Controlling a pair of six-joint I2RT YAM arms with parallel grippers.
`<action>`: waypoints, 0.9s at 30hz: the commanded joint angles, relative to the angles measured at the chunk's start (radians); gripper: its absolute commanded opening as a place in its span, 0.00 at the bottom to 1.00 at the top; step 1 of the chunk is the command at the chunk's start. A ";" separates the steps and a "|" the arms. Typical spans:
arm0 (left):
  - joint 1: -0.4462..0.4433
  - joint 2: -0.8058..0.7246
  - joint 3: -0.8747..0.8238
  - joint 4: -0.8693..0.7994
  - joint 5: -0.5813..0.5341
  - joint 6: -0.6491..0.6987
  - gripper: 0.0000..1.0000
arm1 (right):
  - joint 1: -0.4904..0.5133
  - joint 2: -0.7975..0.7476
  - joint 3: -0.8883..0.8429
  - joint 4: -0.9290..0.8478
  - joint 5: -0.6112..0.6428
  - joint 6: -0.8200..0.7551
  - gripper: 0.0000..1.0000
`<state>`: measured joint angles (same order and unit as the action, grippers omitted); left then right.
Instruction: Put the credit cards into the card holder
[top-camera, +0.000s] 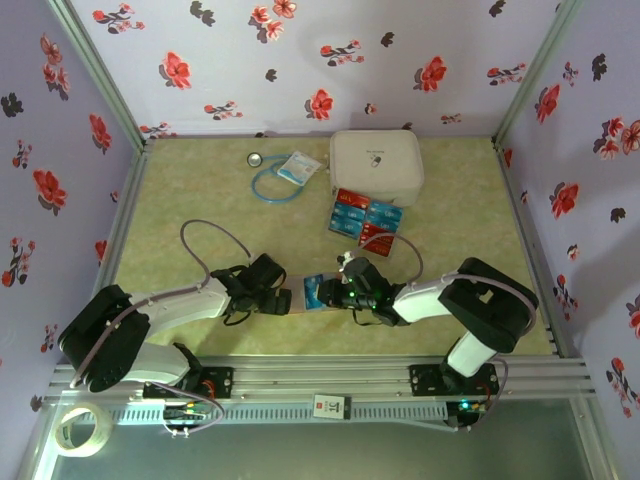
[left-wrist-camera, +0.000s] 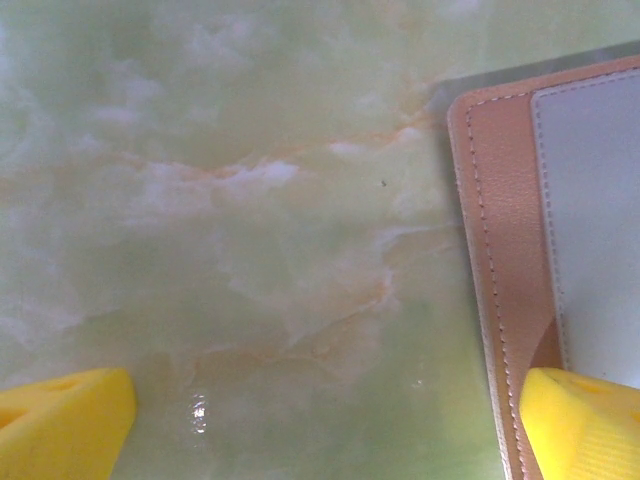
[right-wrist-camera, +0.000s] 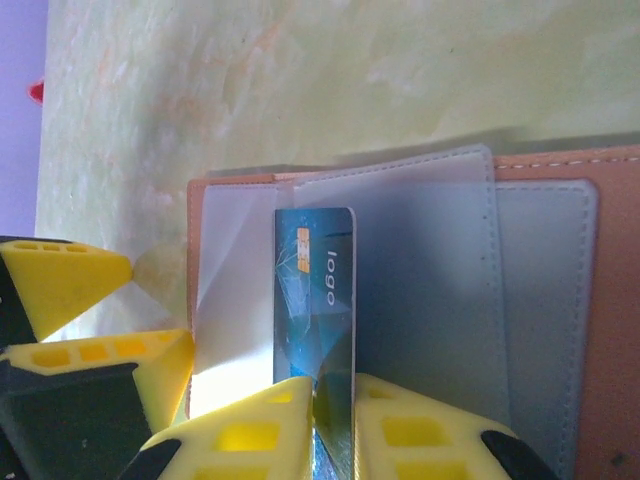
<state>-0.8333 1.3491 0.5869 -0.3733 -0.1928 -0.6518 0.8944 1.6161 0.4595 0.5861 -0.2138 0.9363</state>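
Yellow fingertips of the right gripper (right-wrist-camera: 335, 420) sit closest in its wrist view, pinched together on the near end of a blue credit card (right-wrist-camera: 315, 280). That card lies lengthwise over the clear sleeves (right-wrist-camera: 420, 270) of the card holder (right-wrist-camera: 610, 330). The holder is spread open and flat on the pale green marbled table (right-wrist-camera: 300, 80). Whether the card's far end is inside a sleeve cannot be told.

At the holder's other side the left gripper (left-wrist-camera: 320, 430) has its jaws wide apart and holds nothing. One finger (left-wrist-camera: 585, 420) is over the holder's stitched pinkish edge and the other is over bare table.

Seen from above, both grippers meet low at the near middle of the table, with the holder between them. Farther back the other credit cards (top-camera: 365, 220), red and blue, lie in a loose cluster. They are just in front of a white zip case (top-camera: 376, 165). Left of the case are a small packet (top-camera: 298, 167) and a looped blue cord (top-camera: 268, 187).
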 joint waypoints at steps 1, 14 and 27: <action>-0.004 0.012 -0.030 0.013 -0.007 -0.012 1.00 | -0.010 0.028 -0.015 0.033 -0.002 0.030 0.15; -0.004 0.012 -0.034 0.014 -0.007 -0.010 1.00 | -0.011 0.037 -0.010 0.022 -0.027 0.018 0.30; -0.004 0.010 -0.036 0.026 -0.007 -0.008 1.00 | -0.009 -0.070 0.101 -0.315 0.037 -0.112 0.50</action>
<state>-0.8352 1.3491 0.5838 -0.3679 -0.1997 -0.6518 0.8883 1.5700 0.5293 0.4240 -0.2245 0.8852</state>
